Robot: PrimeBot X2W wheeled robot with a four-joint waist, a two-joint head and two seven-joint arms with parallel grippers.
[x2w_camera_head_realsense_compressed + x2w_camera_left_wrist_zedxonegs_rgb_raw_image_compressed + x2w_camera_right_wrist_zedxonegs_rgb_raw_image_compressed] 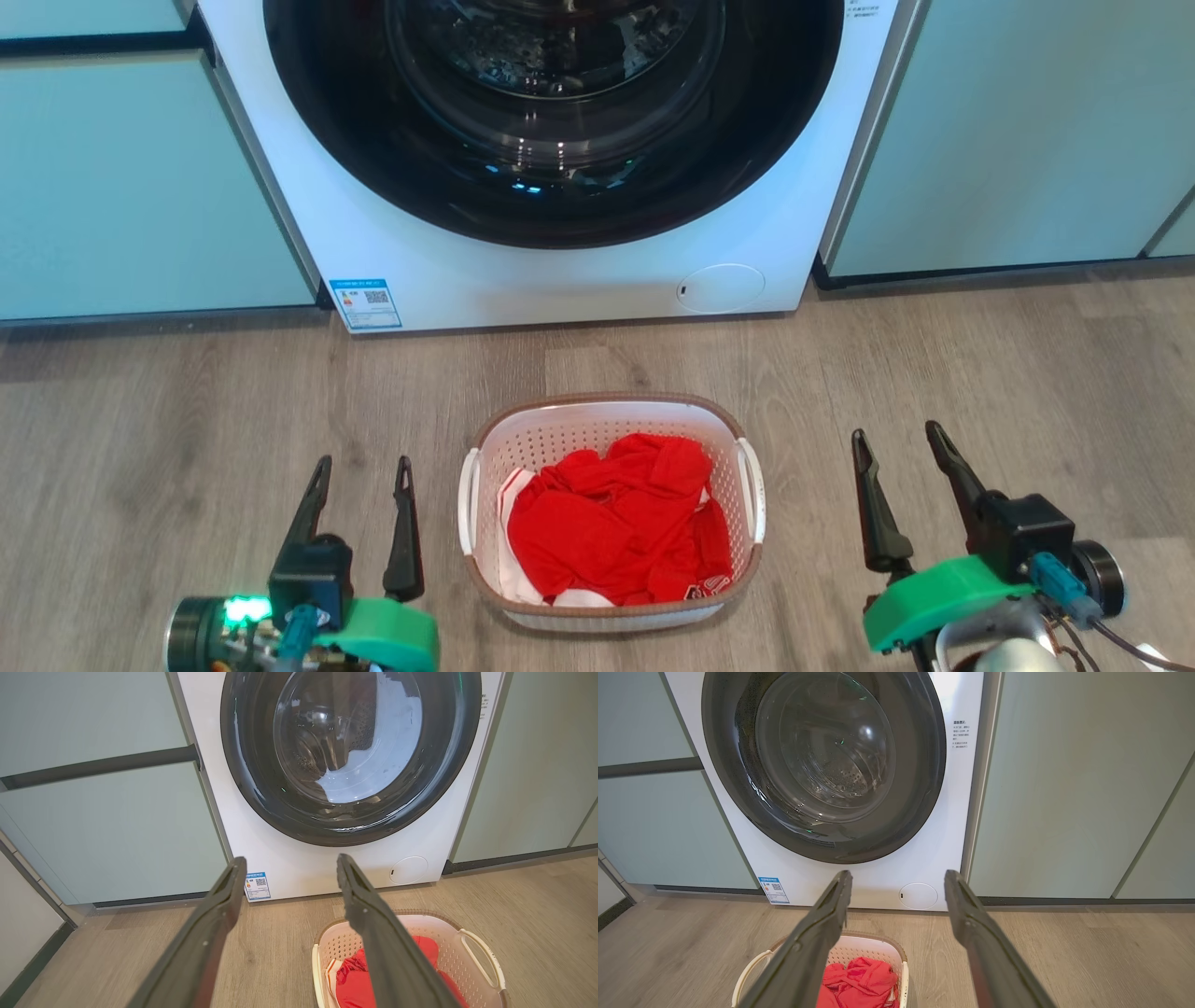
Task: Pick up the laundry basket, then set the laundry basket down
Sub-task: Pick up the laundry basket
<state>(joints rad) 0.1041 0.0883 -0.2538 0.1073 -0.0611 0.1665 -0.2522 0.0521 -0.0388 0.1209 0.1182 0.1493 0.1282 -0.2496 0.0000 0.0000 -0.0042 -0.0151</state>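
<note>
**Bits we cannot see**

In the head view, the washing machine (579, 280) is cut off at 12 o'clock. The print on its blue sticker (365, 303) is too tiny to read. In the left wrist view, at 5 o'clock, a dark finger (387, 947) hides maybe half of the laundry basket (455, 956).

Grey-brown wood-plank floor (187, 411); laundry basket (611, 611) sits on it lower centre, white front-load washing machine (597, 280) stands on it at top centre, apart from basket.

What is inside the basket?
The basket holds a pile of red clothes, with a bit of white cloth peeking out at the edge. The pile covers the bottom, so anything lying underneath cannot be seen.
</note>
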